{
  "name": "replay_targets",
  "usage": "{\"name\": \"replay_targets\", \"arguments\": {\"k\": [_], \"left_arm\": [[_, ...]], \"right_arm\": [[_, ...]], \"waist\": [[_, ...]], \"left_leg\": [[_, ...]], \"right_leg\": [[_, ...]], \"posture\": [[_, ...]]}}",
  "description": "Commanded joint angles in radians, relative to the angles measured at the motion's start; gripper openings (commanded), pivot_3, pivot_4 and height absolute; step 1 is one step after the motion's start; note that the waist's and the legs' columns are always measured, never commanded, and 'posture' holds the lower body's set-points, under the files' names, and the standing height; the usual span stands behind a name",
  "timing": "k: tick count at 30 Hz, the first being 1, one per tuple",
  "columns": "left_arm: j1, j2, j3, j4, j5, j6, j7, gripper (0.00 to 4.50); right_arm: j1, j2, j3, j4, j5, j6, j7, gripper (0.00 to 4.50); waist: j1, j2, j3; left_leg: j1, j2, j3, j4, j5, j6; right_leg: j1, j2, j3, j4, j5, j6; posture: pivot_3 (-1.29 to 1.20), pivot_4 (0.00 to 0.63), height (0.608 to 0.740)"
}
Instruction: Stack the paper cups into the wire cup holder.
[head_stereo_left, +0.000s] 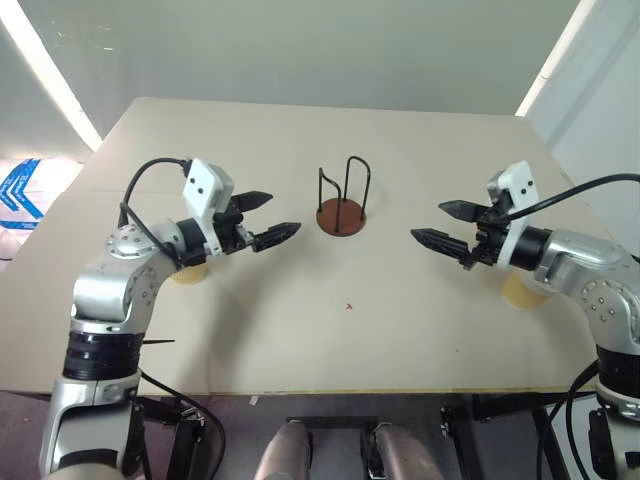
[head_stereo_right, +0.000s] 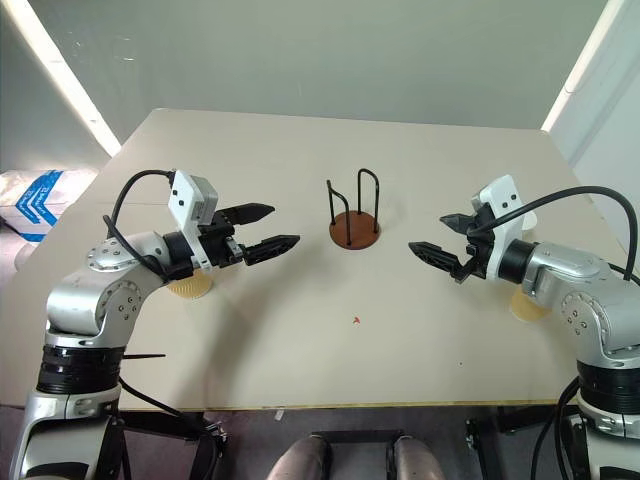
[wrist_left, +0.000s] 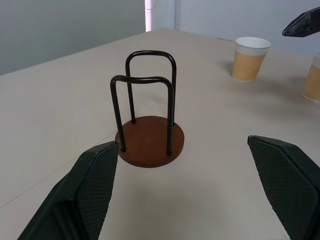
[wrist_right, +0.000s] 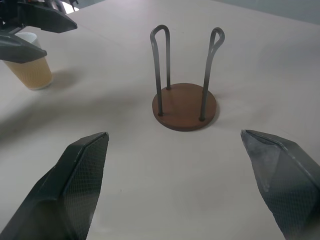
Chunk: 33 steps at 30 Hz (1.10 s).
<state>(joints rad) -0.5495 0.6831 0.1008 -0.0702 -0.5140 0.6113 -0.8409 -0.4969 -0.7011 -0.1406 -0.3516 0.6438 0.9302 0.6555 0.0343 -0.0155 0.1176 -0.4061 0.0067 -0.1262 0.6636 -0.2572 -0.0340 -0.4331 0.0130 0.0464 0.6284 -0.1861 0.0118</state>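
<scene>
Both tools (left tool (head_stereo_left: 268, 220), right tool (head_stereo_left: 446, 226)) agape, flanking empty wire cup holder (head_stereo_left: 341, 214).

Both arms: brushed silver-grey shells with rounded joint housings, ring of small screws on the elbow caps, black ribbed bands at the upper arm. White boxy wrist module on each, small dark dots on its face. Black cable loops from each wrist back along the arm. left end effector (head_stereo_left: 262, 219) and right end effector (head_stereo_left: 448, 225): two black tapered fingers, cross-hatched pads (wrist_left: 95, 180).
</scene>
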Motion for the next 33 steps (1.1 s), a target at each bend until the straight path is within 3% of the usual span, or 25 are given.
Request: {"name": "replay_targets", "arguments": {"k": [1,20,33], "left_arm": [[-0.016,-0.006,0.001,-0.022,0.008,-0.012,0.007,4.50],[-0.213,-0.165,-0.178,0.230,0.184,-0.052,0.036,4.50],[-0.332,-0.278,-0.199,0.451,0.311,-0.147,0.110,4.50]], "right_arm": [[-0.003,-0.017,-0.020,-0.030,0.007,-0.009,0.002,4.48],[0.017,-0.026,-0.037,-0.060,0.029,0.001,-0.006,4.48],[0.047,-0.045,-0.061,-0.094,0.059,0.015,-0.010,4.48]], "waist": [[0.000,0.000,0.000],[0.004,0.000,0.000],[0.006,0.000,0.000]], "left_leg": [[0.000,0.000,0.000,0.000,0.000,0.000],[0.001,-0.004,0.001,0.001,0.001,0.004],[0.001,-0.005,0.003,0.003,0.002,0.005]], "right_leg": [[0.000,0.000,0.000,0.000,0.000,0.000],[0.001,0.000,0.008,-0.002,0.005,0.006],[0.001,0.000,0.011,-0.002,0.005,0.009]], "posture": [[0.00,0.150,0.740],[0.00,0.150,0.740],[0.00,0.150,0.740]]}}
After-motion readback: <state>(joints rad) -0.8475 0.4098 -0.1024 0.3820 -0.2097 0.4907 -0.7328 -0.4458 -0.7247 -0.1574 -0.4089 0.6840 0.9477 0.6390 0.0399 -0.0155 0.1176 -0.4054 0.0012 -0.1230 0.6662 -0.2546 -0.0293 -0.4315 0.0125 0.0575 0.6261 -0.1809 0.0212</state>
